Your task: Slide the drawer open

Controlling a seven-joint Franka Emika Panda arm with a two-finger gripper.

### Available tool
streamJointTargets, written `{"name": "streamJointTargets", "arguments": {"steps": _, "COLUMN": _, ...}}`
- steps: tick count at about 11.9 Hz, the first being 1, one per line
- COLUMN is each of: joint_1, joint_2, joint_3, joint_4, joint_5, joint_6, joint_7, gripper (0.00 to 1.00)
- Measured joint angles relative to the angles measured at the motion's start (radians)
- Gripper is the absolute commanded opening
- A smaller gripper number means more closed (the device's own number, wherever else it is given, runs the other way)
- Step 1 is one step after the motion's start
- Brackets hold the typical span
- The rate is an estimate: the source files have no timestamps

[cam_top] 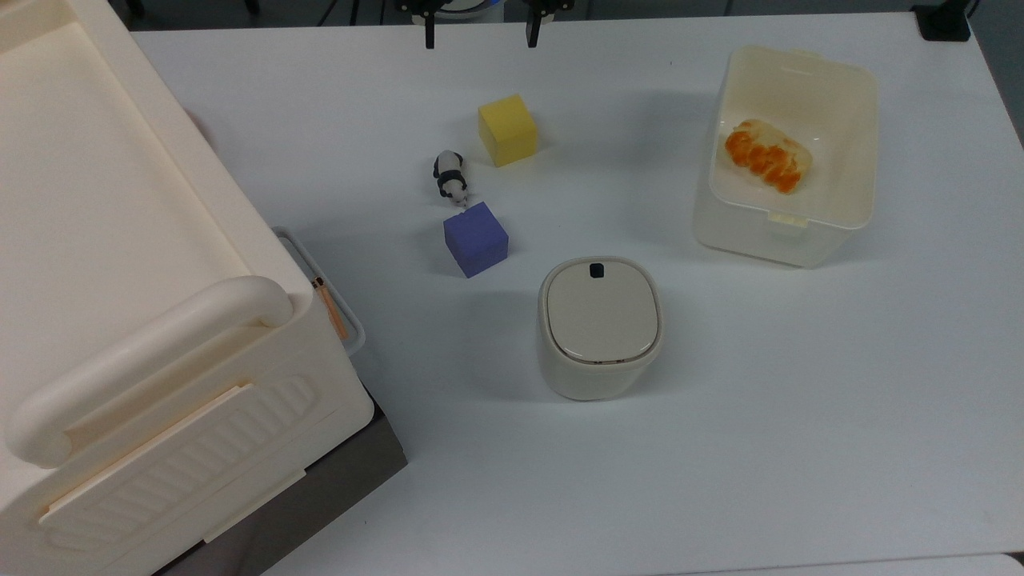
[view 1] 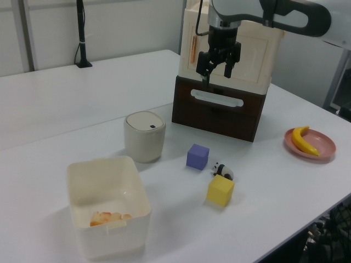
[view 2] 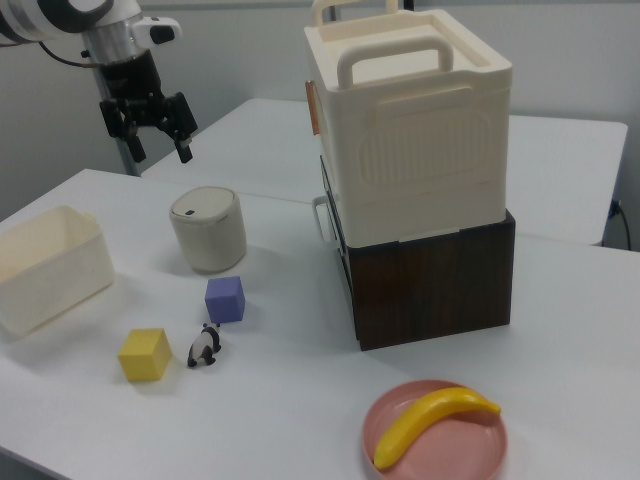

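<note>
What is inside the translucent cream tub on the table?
Inside the tub lies one bread-like food item with orange topping. The floor beneath the food is covered and cannot be seen.

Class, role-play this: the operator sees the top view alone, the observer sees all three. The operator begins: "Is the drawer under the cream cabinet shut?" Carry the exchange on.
Observer: Yes. In the left view the dark brown wooden drawer sits flush, with its white wire loop handle across the front.
Operator: How high is the claw?
Observer: In the right view the open black claw hangs high above the white table, apart from the cream plastic cabinet.
Operator: Anything outside my frame?
Observer: A yellow banana lies on a round pink plate near the cabinet.
</note>
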Motion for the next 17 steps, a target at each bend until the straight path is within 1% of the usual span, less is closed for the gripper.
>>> {"name": "streamJointTargets", "arguments": {"steps": 17, "joint_1": -0.002, "joint_2": 0.001, "joint_3": -0.006, "joint_4": 0.000, "joint_5": 0.000, "joint_6": 0.001, "joint_7": 0.018, "gripper": 1.00}}
